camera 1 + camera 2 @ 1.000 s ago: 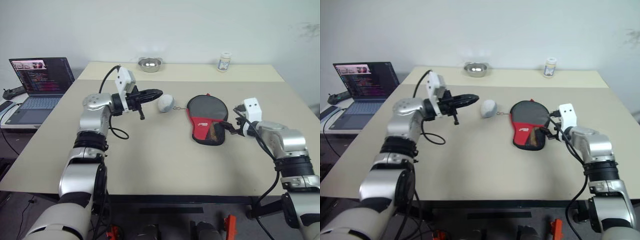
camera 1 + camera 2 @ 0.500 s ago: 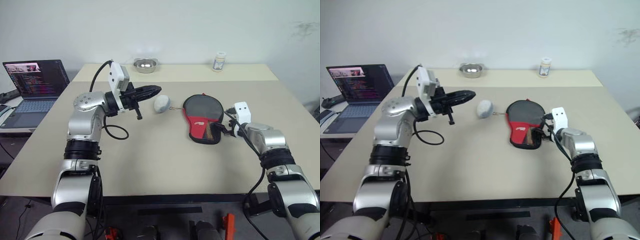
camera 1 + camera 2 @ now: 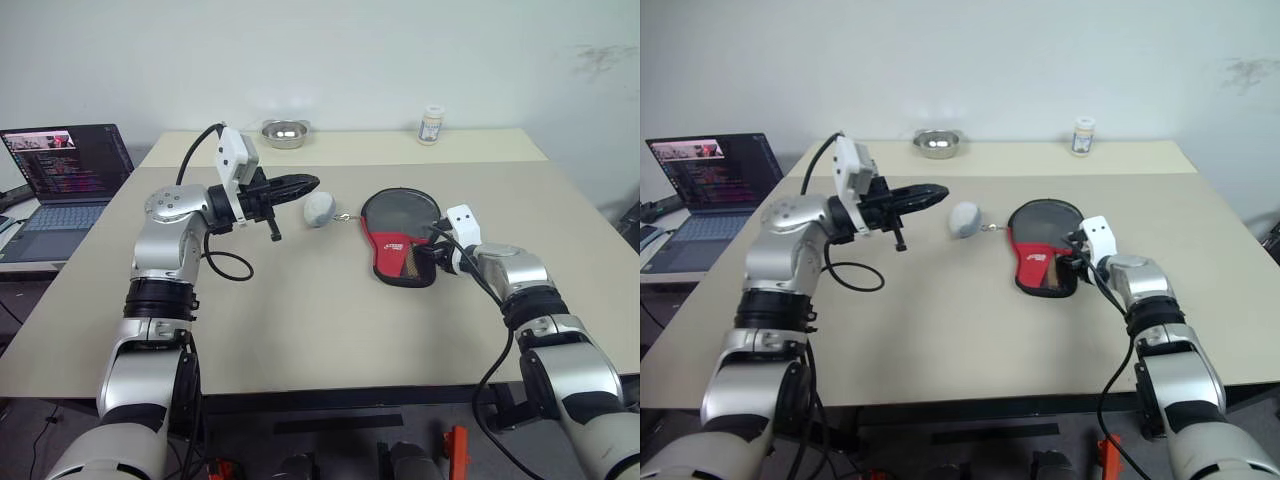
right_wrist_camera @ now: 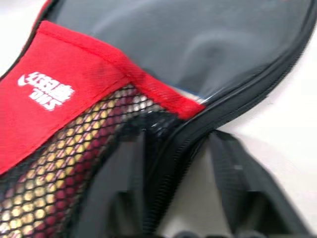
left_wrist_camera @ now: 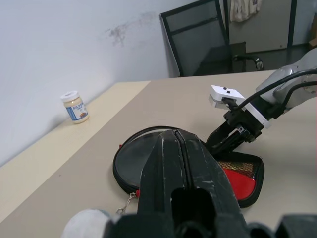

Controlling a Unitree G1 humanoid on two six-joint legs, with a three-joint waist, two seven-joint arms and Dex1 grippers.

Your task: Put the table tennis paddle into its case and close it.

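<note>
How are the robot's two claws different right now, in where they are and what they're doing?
The left gripper hangs above the table with its fingers shut on nothing, pointing level toward the grey ball; the right gripper is tilted down at the table. The left one touches nothing, while the right one has a finger either side of the zippered edge of the case, the gap between them narrow. Both have two black fingers and a white camera block behind them.

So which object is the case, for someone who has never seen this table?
Start at the tan table and go to its right half. The case lies flat there, beside a small grey-white lump. It alone is paddle-shaped: black on top, red below, with a white logo.
</note>
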